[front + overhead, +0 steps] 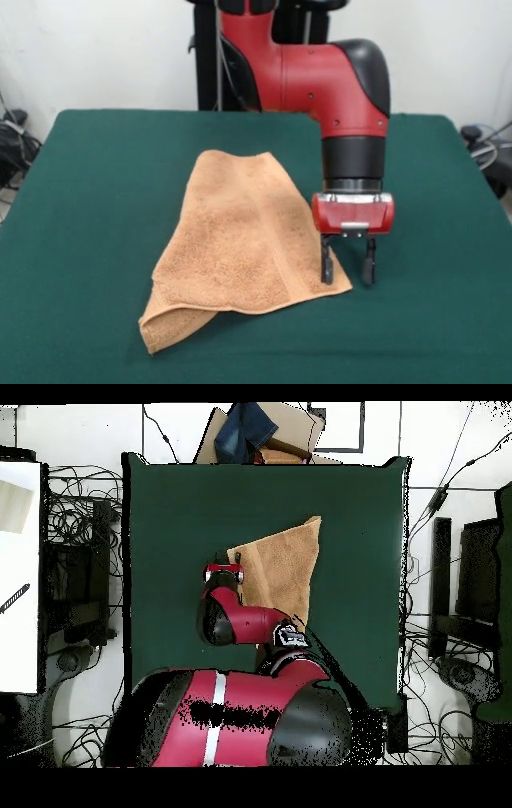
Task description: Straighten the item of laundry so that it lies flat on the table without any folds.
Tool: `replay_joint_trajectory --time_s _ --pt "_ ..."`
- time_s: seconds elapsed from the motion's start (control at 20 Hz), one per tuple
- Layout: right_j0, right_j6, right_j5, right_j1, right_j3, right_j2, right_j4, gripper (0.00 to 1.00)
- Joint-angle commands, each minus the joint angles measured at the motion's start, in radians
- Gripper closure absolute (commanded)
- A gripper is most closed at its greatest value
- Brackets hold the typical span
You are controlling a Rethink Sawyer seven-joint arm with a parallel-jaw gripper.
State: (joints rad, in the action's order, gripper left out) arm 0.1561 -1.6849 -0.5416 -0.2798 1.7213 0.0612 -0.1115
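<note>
Peach-orange terry-cloth towel [244, 236] lies folded on the dark green felt table [96, 200]; I see my gripper [348, 272] spread open, empty, straddling its near right corner.

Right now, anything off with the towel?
Yes. The towel isn't flat: its front corner is folded under, a doubled flap poking out at the near edge. The open gripper sits at its other near corner.

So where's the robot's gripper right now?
In the front view the gripper hangs low at the towel's right front corner, fingers spread, one at the cloth's edge and one over bare green table. Overhead, it is beside the towel's left edge.
</note>
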Motion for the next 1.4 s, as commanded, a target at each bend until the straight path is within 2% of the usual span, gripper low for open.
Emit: replay_joint_trajectory --time_s 0.05,0.1,0.2,0.25,0.5,0.9,1.0,1.2,1.4 --pt "0.100 -0.144 -0.013 0.112 -0.068 -0.022 -0.084 0.00" --pt "0.200 -0.142 0.088 0.101 -0.077 0.085 -0.225 1.00" --pt "0.297 -0.068 0.360 0.085 -0.058 0.205 -0.220 1.00" --pt "0.187 -0.047 0.284 0.074 -0.088 0.084 -0.204 1.00" --pt "0.202 -0.067 0.300 0.079 -0.101 0.094 -0.237 1.00" --pt "0.197 -0.085 0.290 0.076 -0.102 0.087 -0.245 1.00" --pt "0.187 -0.095 0.272 0.066 -0.092 0.074 -0.232 1.00" --pt "0.132 -0.129 0.199 0.056 -0.068 0.002 -0.153 1.00" --pt "0.123 -0.145 0.212 0.043 -0.049 0.001 -0.122 1.00"
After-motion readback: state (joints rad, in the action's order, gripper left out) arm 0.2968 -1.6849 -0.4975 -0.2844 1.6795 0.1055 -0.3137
